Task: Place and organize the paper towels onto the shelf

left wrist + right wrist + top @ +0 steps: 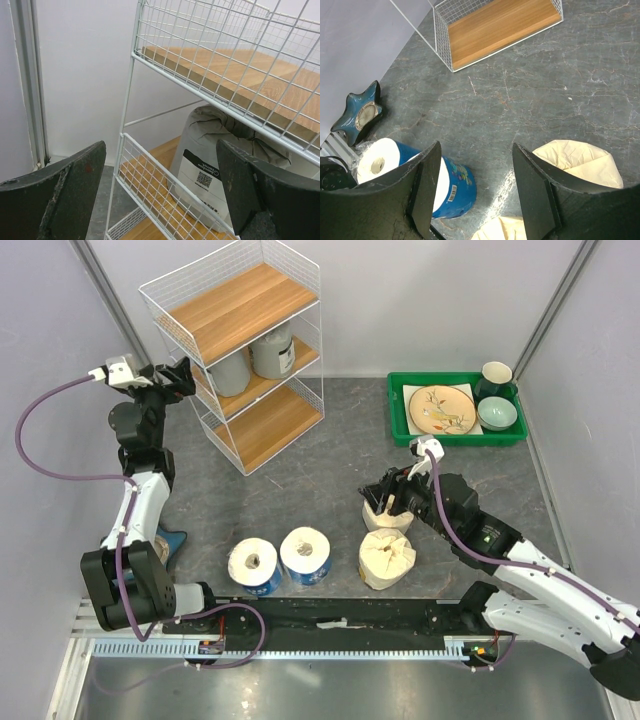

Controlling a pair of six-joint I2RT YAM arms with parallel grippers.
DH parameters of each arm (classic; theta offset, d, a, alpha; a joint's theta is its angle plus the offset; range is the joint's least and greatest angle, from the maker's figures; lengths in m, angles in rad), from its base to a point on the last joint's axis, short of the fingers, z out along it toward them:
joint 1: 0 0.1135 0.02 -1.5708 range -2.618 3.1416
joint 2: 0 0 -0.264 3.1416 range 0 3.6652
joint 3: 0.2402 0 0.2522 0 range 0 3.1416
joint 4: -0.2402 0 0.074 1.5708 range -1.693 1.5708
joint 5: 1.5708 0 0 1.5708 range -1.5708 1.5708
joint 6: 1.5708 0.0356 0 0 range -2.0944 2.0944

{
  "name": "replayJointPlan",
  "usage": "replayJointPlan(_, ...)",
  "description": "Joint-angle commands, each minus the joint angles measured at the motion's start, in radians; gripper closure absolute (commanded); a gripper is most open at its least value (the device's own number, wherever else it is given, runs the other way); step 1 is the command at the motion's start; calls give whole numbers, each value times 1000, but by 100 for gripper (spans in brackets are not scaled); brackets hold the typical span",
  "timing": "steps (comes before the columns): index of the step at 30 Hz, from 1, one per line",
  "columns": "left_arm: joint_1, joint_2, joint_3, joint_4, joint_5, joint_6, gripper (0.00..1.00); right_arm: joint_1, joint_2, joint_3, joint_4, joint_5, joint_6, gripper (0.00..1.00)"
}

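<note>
The shelf (240,310) stands at the back left, a white wire rack with wooden tiers. Two grey-wrapped paper towels (232,372) (272,350) stand on its middle tier. My left gripper (183,376) hovers open at the rack's left side; in its wrist view the left gripper (160,150) holds nothing and faces one grey roll (210,165) behind the wire (200,75). Two blue rolls (254,565) (306,555) and two cream rolls (388,515) (387,560) stand on the table. My right gripper (385,496) is open just above the farther cream roll (580,160), beside a blue roll (455,185).
A green tray (400,420) at the back right holds a plate (441,409), a dark cup (497,377) and a bowl (497,413). A blue star-shaped dish (172,540) lies by the left arm's base. Grey walls close in both sides.
</note>
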Motion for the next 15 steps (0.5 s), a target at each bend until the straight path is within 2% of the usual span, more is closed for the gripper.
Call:
replayJointPlan(1,-3,-11,24,52,34,9,3,-2,8,-6,45,4,-11,33)
replayJointPlan(10,-70,-5,78,-5,52,152,4,-4,13,-18,57,-1,0,32)
replayJointPlan(15,-90,-8,93,-36,83,251,0,-2,19,-23,60,-1,6,32)
